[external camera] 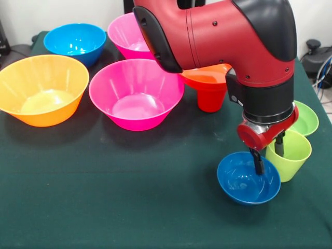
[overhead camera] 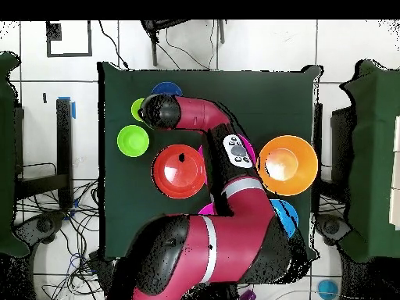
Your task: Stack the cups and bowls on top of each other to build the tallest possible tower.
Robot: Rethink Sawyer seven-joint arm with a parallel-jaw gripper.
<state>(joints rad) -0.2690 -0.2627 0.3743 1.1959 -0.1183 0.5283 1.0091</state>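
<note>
Gripper (external camera: 270, 153) hangs low at the small blue bowl (external camera: 248, 179), one finger (external camera: 258, 162) dipping inside its rim and the other at the lime green cup (external camera: 288, 154) just beside it; fingers look apart, w/ nothing clamped as far as I can tell.

Tower (external camera: 210, 85) so far: red-orange bowl sitting on the red cup, partly hidden behind the arm in front view; overhead shows the wide bowl (overhead camera: 179, 170) w/ nothing on top. So approx. two pieces stacked, most of the job left.

Still loose on the green cloth (external camera: 104, 197): small green bowl (external camera: 306, 118) behind the lime cup, two pink bowls (external camera: 136, 93) (external camera: 128, 33), yellow-orange bowl (external camera: 42, 89), mid blue bowl (external camera: 75, 42). Small red bowl not visible.

Judgement: early stage; next piece prob. the blue bowl or lime cup.
</note>
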